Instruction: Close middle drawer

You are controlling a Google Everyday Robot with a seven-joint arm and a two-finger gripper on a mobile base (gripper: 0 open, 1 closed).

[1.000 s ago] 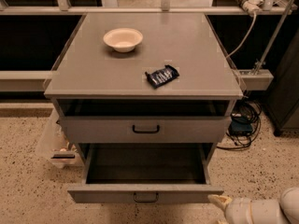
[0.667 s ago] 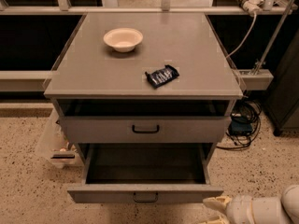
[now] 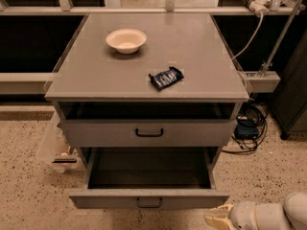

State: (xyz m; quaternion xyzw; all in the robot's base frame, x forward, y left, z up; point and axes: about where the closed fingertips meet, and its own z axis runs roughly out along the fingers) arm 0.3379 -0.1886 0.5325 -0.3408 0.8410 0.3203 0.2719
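Middle drawer: stood pulled well out at 6 o'clock of the cabinet, its dark inside exposed and a black handle at front centre.
Gripper: sat low at 5 o'clock, just beside the drawer front's right corner; it was nearly closed.
Upper drawer: was pushed in.
Worktop: carried a cream bowl at 11 o'clock and a dark blue packet near centre.

The grey cabinet top carries 1 cream bowl and 1 dark packet; claw at lower right.
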